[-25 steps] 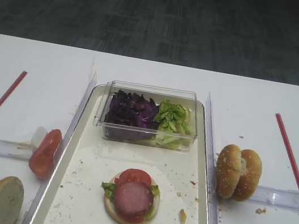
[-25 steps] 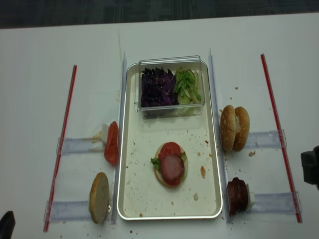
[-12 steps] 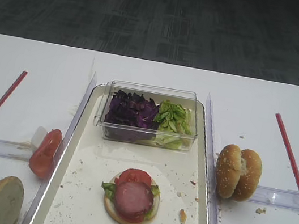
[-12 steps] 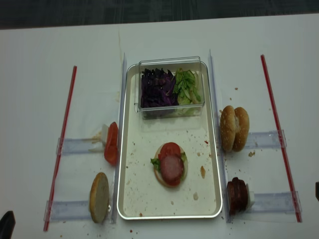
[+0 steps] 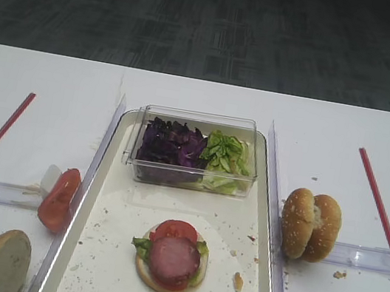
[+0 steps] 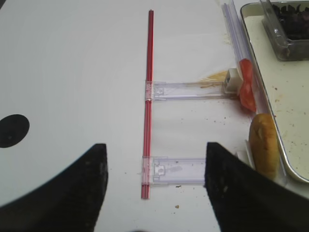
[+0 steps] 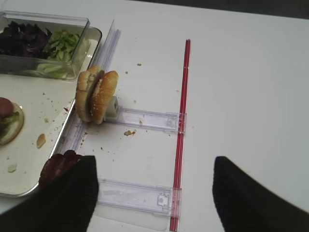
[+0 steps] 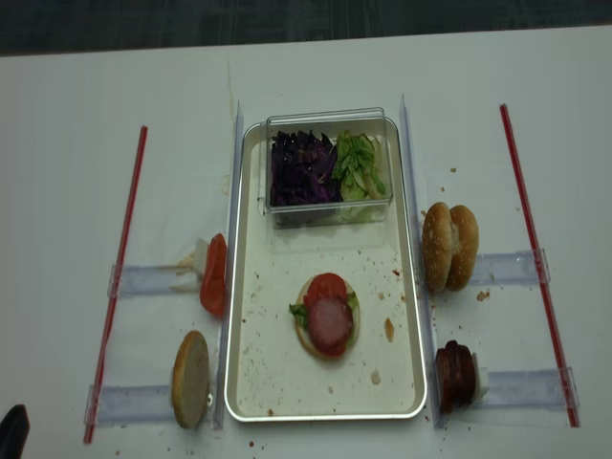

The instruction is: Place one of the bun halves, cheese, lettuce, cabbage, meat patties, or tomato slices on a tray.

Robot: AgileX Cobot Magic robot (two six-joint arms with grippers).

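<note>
White table point(image 8: 76, 115): tray point(image 8: 251, 382) w/ patty-topped bun point(image 8: 327, 325) at 6 o'clock; both grippers point(image 7: 154, 193) point(image 6: 154, 183) spread wide, nothing held.

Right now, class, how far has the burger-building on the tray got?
Done: a bun half on the tray carries lettuce, tomato and a meat patty. In hand: nothing; both grippers open, empty. Left: spare buns beside the tray could top it.

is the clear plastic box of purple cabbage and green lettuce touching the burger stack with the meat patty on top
Apart. The exterior high view shows the clear plastic box at the far end of the off-white tray, with bare crumb-strewn tray floor between it and the burger stack.
</note>
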